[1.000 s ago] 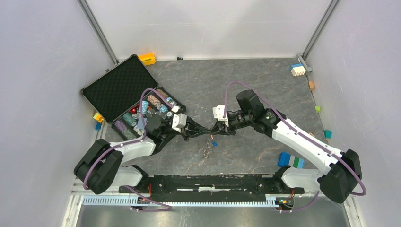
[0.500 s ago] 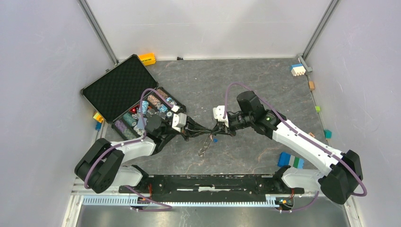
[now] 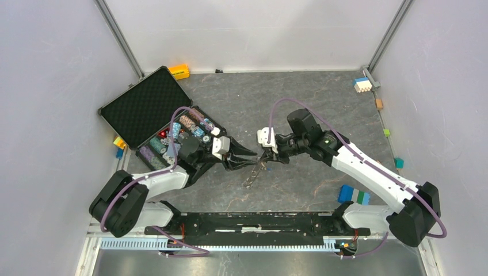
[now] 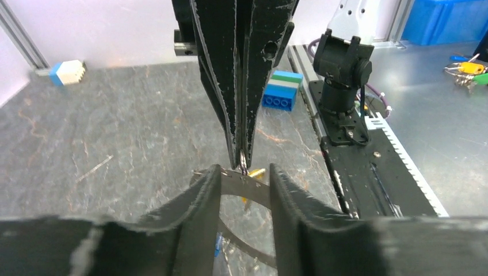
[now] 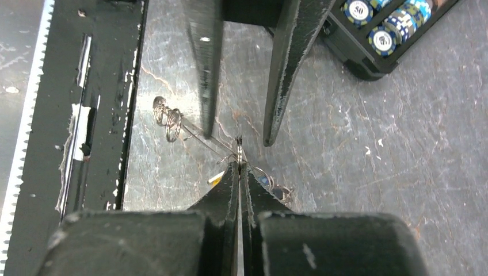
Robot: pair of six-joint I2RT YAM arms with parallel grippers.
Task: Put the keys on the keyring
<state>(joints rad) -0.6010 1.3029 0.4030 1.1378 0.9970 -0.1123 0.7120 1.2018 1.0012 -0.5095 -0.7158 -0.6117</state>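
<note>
Two tools meet above the middle of a grey, veined bench (image 3: 311, 98) walled in by pale panels (image 3: 253, 34). The right tool (image 5: 239, 164) pinches the keyring (image 5: 168, 122), whose chain slants down toward the bench. A yellow key (image 5: 217, 179) shows beside its tips. The left tool (image 3: 253, 158) stands parted opposite. An open black case (image 3: 144, 106) of chips sits at the left, and toy blocks (image 3: 352, 194) dot the edges.

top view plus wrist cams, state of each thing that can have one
right gripper, shut on the keyring
left gripper, open, jaws either side of the right gripper's tips
keyring, pinched at one point, rest trailing toward the table
poker chip case, open, lid laid back
</note>
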